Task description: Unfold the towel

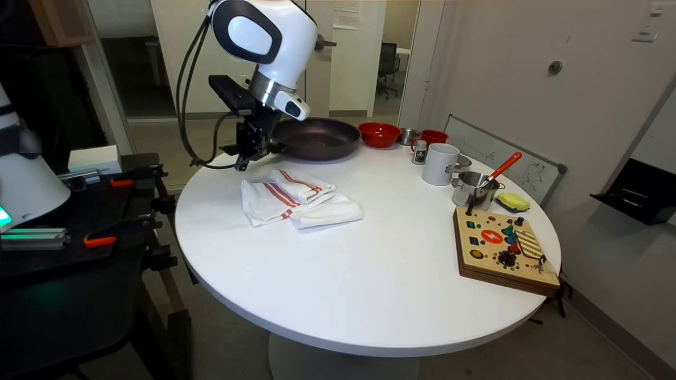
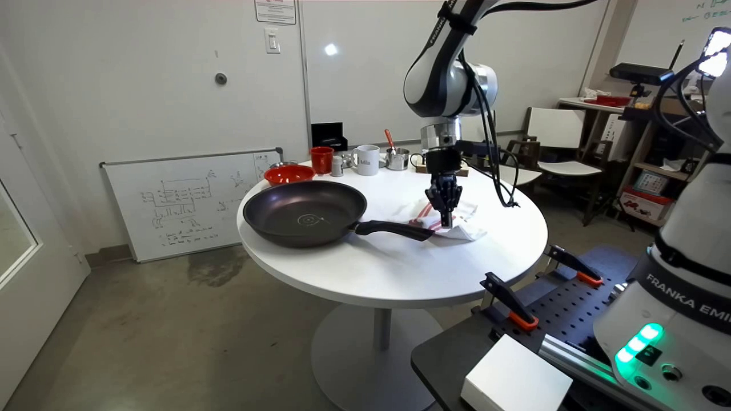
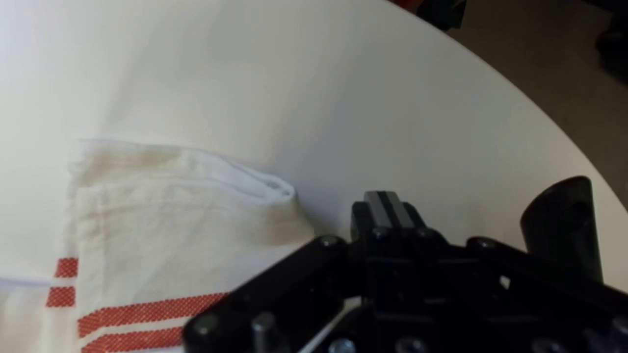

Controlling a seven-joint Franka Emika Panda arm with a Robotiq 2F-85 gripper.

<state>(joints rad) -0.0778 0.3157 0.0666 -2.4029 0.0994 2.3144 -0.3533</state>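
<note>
Red-striped dish towel (image 3: 186,235): folded on the round table (image 3: 333,98); long axis unclear.
Robotiq gripper (image 3: 388,208): jaws together, holding nothing, just right of the towel in the wrist view; likely must part and go left.
Frying-pan handle (image 3: 564,230): beyond the gripper from the towel.

In an exterior view: camera well back on the towel (image 1: 303,201) side of the gripper (image 1: 242,164), above the table (image 1: 369,279), facing down across it. In an exterior view: camera well back on the frying pan (image 2: 302,212) side of the gripper, also facing down. Table, towel, pan and gripper shared by both exterior views. Wrist view: very near, facing down past the gripper; in frame, towel left of it, table edge right.
</note>
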